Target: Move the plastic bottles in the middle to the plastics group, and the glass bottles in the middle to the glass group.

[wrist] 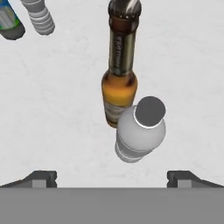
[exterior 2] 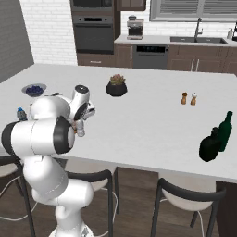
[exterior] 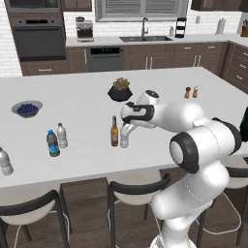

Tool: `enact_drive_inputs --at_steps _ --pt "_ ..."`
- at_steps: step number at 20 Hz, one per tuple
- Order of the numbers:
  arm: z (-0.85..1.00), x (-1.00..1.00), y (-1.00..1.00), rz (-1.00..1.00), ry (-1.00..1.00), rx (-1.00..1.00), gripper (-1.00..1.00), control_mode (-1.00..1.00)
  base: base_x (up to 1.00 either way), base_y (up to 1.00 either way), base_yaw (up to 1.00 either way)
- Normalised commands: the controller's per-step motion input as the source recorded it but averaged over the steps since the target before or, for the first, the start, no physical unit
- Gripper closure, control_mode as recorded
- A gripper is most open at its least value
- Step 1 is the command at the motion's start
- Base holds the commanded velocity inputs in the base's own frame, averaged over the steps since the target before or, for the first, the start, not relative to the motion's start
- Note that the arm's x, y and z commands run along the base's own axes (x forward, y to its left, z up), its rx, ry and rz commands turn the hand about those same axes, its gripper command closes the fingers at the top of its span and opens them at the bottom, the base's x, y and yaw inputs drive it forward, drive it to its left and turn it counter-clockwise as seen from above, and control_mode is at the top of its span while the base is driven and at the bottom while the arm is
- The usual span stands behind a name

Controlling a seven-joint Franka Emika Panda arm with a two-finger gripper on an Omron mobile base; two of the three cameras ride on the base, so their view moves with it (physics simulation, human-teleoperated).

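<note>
- Now the hand is hanging spread wide above the counter, holding nothing, its 2 dark fingertips sitting well apart at the bottom of the hand view.
- Directly below it, a clear ribbed water bottle with a dark grey cap is standing upright, roughly between the fingertips but closer to the right 1.
- Just beside that bottle, looking as if it is touching it in the hand view, an amber glass bottle with a long thin neck and pale label is standing upright.
- In the left base view the same pair is showing near the counter's front edge, the amber glass bottle on the left and the clear ribbed water bottle right under the hand.
- Further left on the counter, a dark bottle with a blue cap and another clear bottle are standing side by side.
- At the far left edge, 1 more clear bottle is standing alone.
- Behind these, a bowl of blueberries, a potted plant and 2 small shakers are sitting on the counter.
- Over on the right end, 2 dark green bottles are standing together.
</note>
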Motion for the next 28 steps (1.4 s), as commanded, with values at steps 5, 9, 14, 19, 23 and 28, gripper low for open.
enact_drive_inputs --at_steps 5,9,14,19,23,28 --pt "0.0 0.12 0.09 0.02 0.07 0.0 -1.0 -1.0 0.0 0.0 0.0" --pt "-0.06 0.09 0.0 0.02 -0.03 0.0 -1.0 -1.0 0.0 0.0 0.0" --pt "-0.06 0.05 0.0 0.01 -0.02 0.0 -1.0 -1.0 0.0 0.0 0.0" --pt "-0.18 0.17 0.0 0.03 0.0 0.0 -1.0 -1.0 0.0 0.0 0.0" --pt "-0.04 0.01 0.0 0.03 0.0 0.0 -1.0 -1.0 0.0 0.0 0.0" --pt "-0.04 0.0 0.02 0.03 0.0 0.0 -1.0 -1.0 0.0 0.0 0.0"
